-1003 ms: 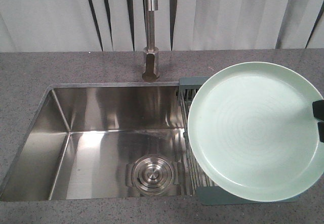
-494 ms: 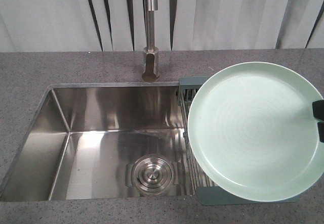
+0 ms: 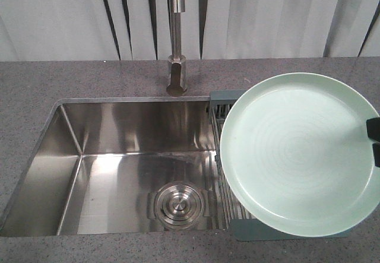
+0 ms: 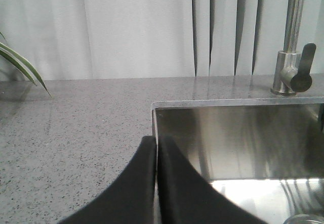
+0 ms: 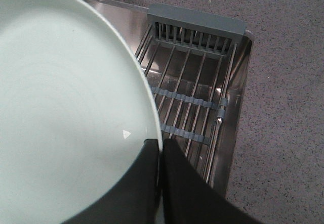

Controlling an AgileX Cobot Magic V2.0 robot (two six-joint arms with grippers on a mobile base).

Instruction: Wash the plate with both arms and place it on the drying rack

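Right gripper (image 5: 159, 155) was clamped on the rim of the plate (image 3: 297, 153), a thin pinch at the plate's right edge with nothing else supporting it. Left gripper (image 4: 156, 153) had its fingers pressed together on nothing, over the left lip of the sink basin (image 3: 119, 156), well apart from the plate.

The plate sat over the drying rack (image 5: 195, 97) and covered most of it in the front view. I could not tell whether its underside touched the rods.

Risks, as I judged them:
- A one-sided rim grip on a smooth, possibly wet plate could let the far edge sag or pivot in the jaws.
- Releasing with the plate overhanging the rack's left side could tip it into the basin.
- Lowering it tilted could catch the rim on the slotted end strip.

Room: the plate's left edge overhung the basin, and the faucet (image 3: 176, 37) stood just behind and to its left. The counter (image 3: 89, 76) on the right was bare, and the left arm had open space across the basin.
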